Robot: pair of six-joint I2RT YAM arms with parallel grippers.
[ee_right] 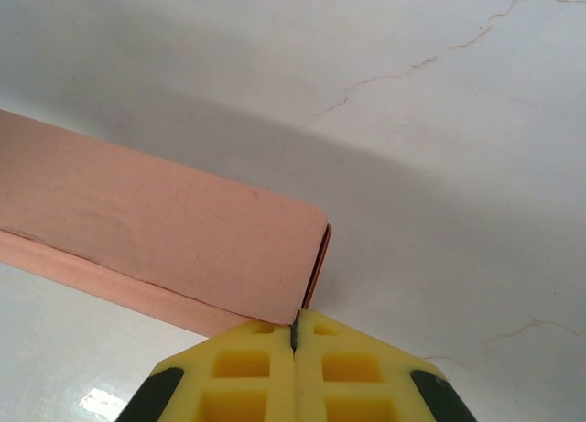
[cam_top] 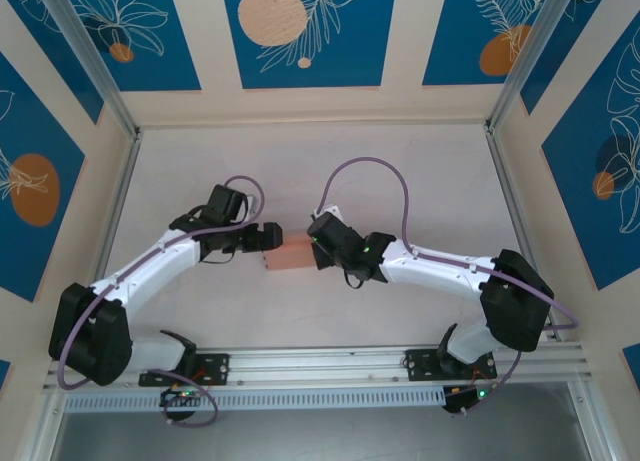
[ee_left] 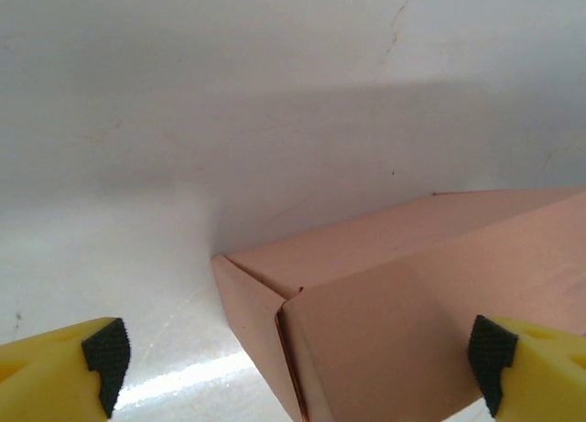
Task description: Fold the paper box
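Box (cam_top: 290, 253) sat on surface (ee_left: 275, 92). Left gripper (ee_left: 298, 360) wide open astride corner, holding nothing. Right gripper (ee_right: 295, 335) shut, tips at flap edge. Likely needed: square left squeeze, right bracing.

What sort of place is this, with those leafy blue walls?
Probably a small robot test booth: a white table walled by blue leaf-print panels, two robot arms bolted to a rail at its near edge, and a pink paper box between them.
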